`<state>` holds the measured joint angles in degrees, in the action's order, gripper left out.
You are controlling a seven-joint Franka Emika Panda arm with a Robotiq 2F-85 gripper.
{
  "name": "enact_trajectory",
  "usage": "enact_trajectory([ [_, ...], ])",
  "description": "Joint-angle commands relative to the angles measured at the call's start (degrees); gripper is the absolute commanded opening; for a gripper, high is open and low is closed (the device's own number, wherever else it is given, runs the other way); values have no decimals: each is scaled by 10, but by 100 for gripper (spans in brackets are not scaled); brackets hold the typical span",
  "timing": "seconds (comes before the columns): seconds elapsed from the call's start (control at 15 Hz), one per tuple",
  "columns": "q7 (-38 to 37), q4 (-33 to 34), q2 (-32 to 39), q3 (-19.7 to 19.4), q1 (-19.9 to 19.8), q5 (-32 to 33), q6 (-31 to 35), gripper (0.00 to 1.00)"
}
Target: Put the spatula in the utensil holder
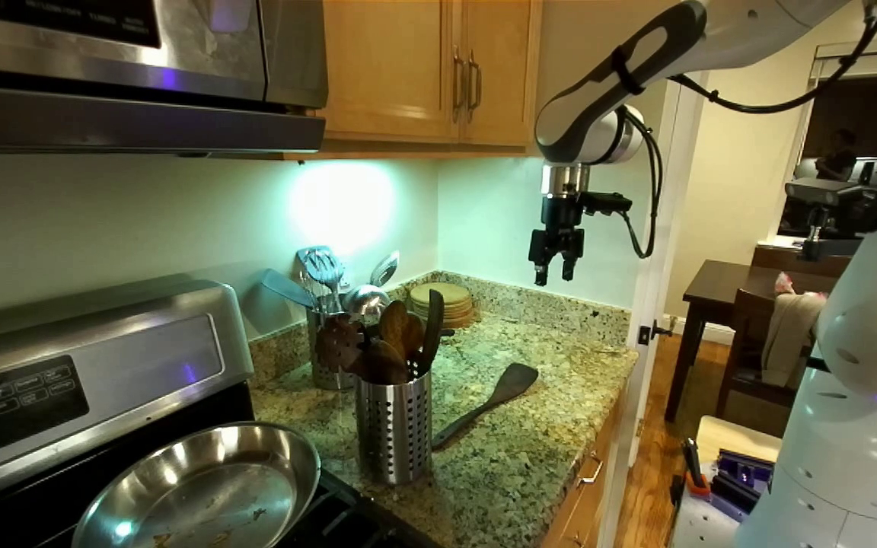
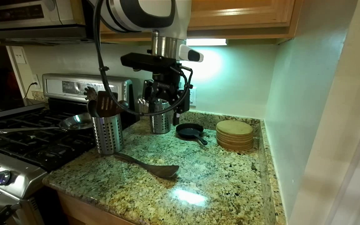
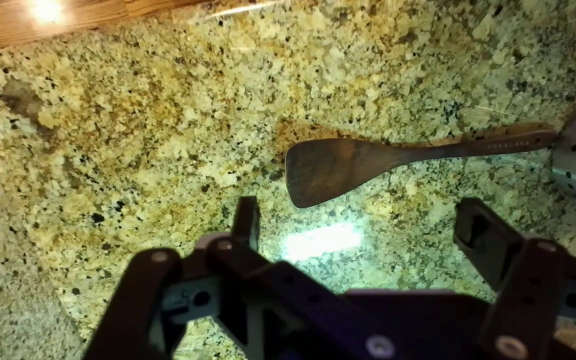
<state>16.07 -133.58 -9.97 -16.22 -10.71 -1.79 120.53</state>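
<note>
On the granite counter the spatula lies well below the spread jaws

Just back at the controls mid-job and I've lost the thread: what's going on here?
The robot arm has its open, empty tool poised above the speckled counter. The spatula lies on that counter, not yet grasped, its handle ending right by the metal utensil holder; whether they touch, I can't tell. The utensil holder stands upright with brown utensils in it; the spatula has yet to go in.
</note>
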Motion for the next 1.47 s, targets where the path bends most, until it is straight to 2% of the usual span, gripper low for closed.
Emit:
enact_trajectory([
  [0.0,17,0,44,-8,-8,-38,33,100],
  [0.2,56,-3,83,-16,-13,-99,80,100],
  [0.53,184,-6,145,-5,-37,-203,157,100],
  [1.13,178,7,175,9,-50,-187,147,100],
  [1.4,205,13,204,21,-58,-213,161,100],
])
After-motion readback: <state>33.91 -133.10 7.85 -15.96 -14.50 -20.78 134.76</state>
